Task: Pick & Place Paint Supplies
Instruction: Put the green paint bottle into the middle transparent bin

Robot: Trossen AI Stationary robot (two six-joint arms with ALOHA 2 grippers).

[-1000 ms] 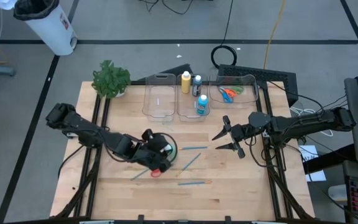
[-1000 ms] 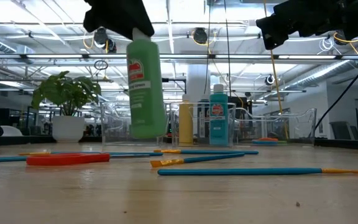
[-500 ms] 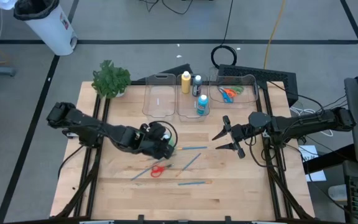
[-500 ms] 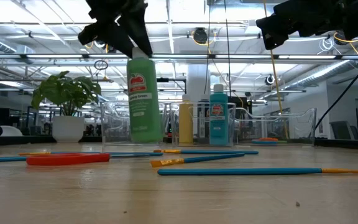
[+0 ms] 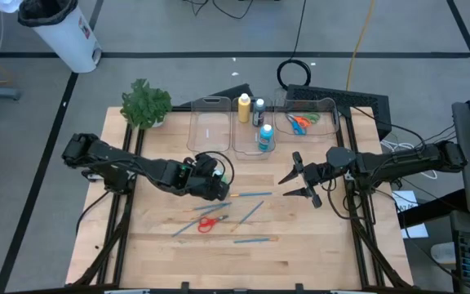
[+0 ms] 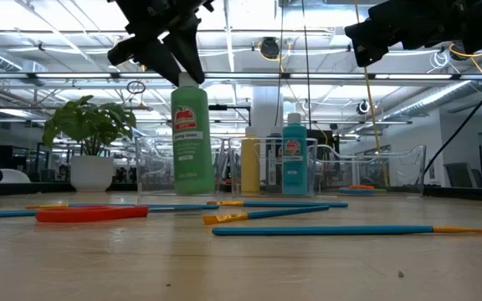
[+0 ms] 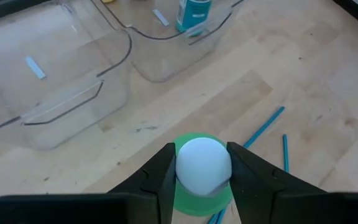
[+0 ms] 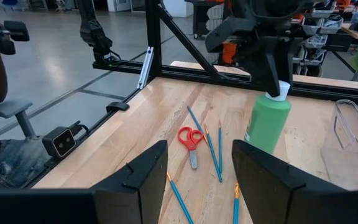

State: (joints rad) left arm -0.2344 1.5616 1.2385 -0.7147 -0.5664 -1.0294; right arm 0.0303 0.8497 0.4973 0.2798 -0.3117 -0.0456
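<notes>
Green bottle (image 6: 190,142) upright, cap up, left gripper (image 7: 202,171) clenched on cap; right gripper (image 5: 299,181) spread.

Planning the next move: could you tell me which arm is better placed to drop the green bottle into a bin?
Left. Its gripper already clamps the green bottle by its white cap, near the bins; the right gripper hangs open, empty.
</notes>
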